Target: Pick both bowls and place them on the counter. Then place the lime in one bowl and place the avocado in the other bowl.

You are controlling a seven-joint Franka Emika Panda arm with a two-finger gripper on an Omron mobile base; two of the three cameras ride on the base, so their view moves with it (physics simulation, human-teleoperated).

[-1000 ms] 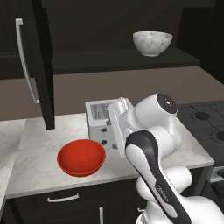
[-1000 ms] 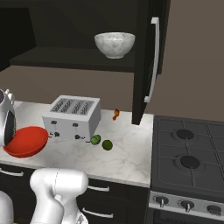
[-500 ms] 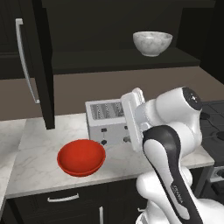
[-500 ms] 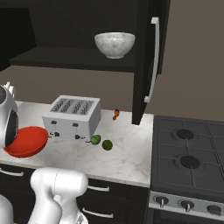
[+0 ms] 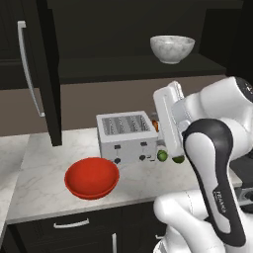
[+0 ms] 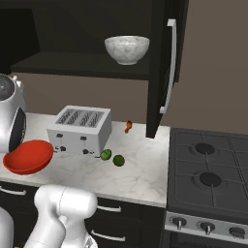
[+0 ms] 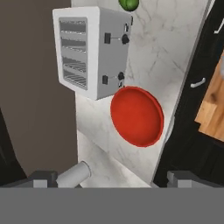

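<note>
the end effector [image 7: 107, 178] hangs released and empty above the tabletop [image 7: 179, 39], its two dark fingertips [image 7: 43, 178] set wide apart at the bottom of the hand view. it looks down on the red bowl [image 7: 137, 116], which already sits on the marble just beside the toaster [image 7: 89, 50]. one green fruit [image 7: 129, 4] lies past the toaster's far end.

from the base views, the red bowl [image 5: 92, 177] rests near the tabletop's [image 5: 39, 183] front edge. the white marbled bowl [image 5: 172, 48] is up on the dark shelf [image 5: 123, 66] inside the open cabinet, so the first step looks half done. two green fruits [image 6: 105, 154] [image 6: 118, 160] lie close together to the right of the toaster [image 6: 81, 128]; which is lime and which avocado i cannot tell.

the next move likely calls for raising the arm to the shelf and closing on the white bowl's rim.
</note>
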